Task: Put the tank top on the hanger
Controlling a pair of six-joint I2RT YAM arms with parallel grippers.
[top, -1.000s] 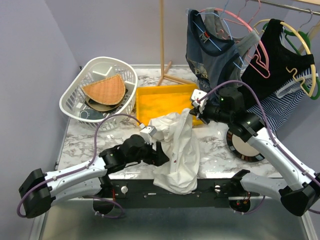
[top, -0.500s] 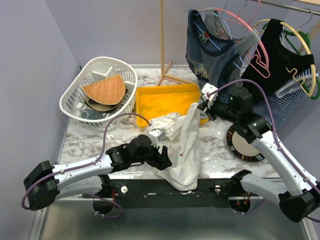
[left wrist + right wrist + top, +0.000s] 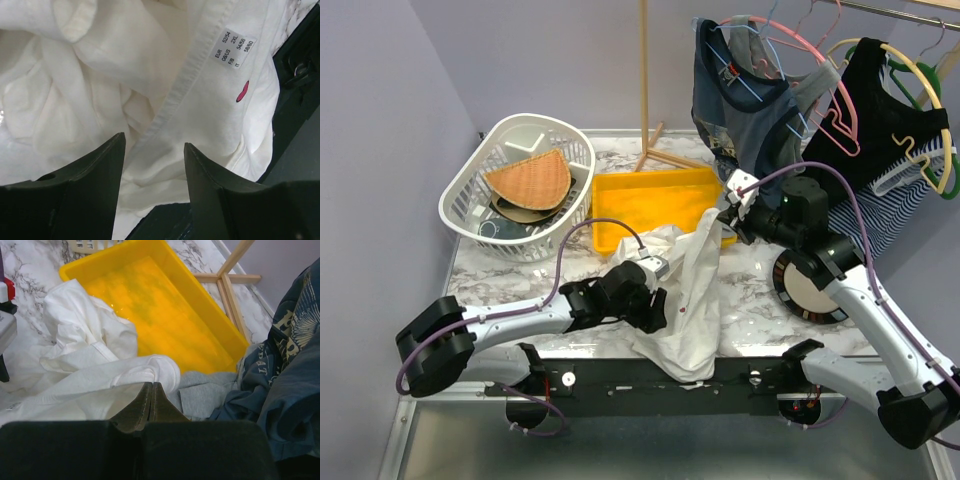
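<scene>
My right hand (image 3: 151, 390) is clamped shut on a thin fold of the tank top (image 3: 685, 290). It holds that end up just in front of the yellow tray (image 3: 655, 200). The rest of the garment lies crumpled across the front of the worktop (image 3: 760, 310), and its lower end hangs over the near edge. My left hand (image 3: 152, 145) sits low over the cloth with its jaws apart on either side of the hem (image 3: 172, 100). It has pinched nothing yet.

My main worry is the left hand's grasp. The fabric under it is bunched in several layers, so I judge a close here could take a wad and not one edge. The opening would then never spread for the hanger. I can pick the slim pink hanger out on the rail. A small pink mark (image 3: 242, 92) shows near the size label (image 3: 234, 49), but I cannot tell what it is.

The second risk is the overhang. If the right hand's thin fold slips, the weight past the edge could drag the whole top off the worktop. The dangling end also lies against the dark rail (image 3: 295, 70) below the edge, where it might snag when I lift.

The blue-grey shirt (image 3: 285, 365) hangs just beside my right hand, and a careless swing could catch it.
</scene>
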